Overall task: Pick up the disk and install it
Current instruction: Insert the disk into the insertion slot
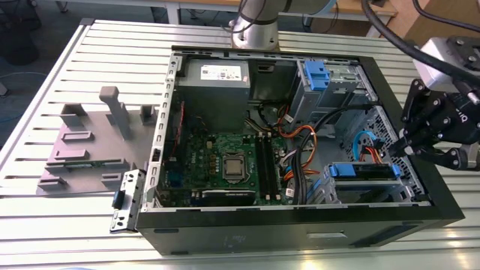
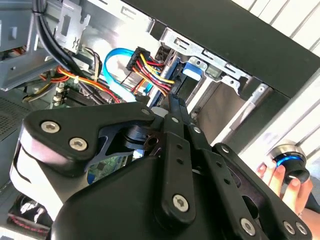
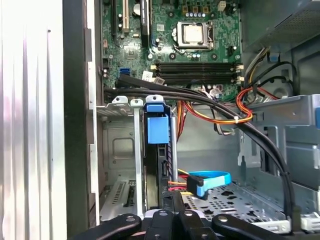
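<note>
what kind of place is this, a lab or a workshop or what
Probably a robotics lab or test bench: an open computer case lies on a slotted metal table, a robot arm's base stands on the same table, and a grey fixture sits beside the case.

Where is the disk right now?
The disk sits in the metal drive cage inside the computer case, on the exterior view's right, next to the gripper.

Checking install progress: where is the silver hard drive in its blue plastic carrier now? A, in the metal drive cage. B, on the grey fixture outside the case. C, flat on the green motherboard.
A: in the first wrist view the hard drive in its blue carrier stands slotted in the metal drive cage.
</note>
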Robot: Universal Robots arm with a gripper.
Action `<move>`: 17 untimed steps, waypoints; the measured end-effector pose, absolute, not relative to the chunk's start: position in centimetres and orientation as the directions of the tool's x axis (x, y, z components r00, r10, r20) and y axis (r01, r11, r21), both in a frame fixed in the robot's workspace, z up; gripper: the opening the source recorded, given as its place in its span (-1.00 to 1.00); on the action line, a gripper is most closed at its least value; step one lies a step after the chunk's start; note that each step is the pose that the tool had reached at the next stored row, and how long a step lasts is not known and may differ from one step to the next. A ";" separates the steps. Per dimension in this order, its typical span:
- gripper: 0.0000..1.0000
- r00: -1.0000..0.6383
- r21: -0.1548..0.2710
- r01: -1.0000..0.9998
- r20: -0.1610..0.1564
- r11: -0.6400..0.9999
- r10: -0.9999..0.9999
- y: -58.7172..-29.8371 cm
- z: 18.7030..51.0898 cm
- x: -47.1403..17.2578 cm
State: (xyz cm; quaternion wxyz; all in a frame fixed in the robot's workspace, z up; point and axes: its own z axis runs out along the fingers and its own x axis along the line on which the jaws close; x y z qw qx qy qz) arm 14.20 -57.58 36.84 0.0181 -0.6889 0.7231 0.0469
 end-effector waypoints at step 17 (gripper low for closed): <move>-0.79 -0.050 0.043 -0.998 -0.092 0.046 -0.994 -57.6 38.9 14.2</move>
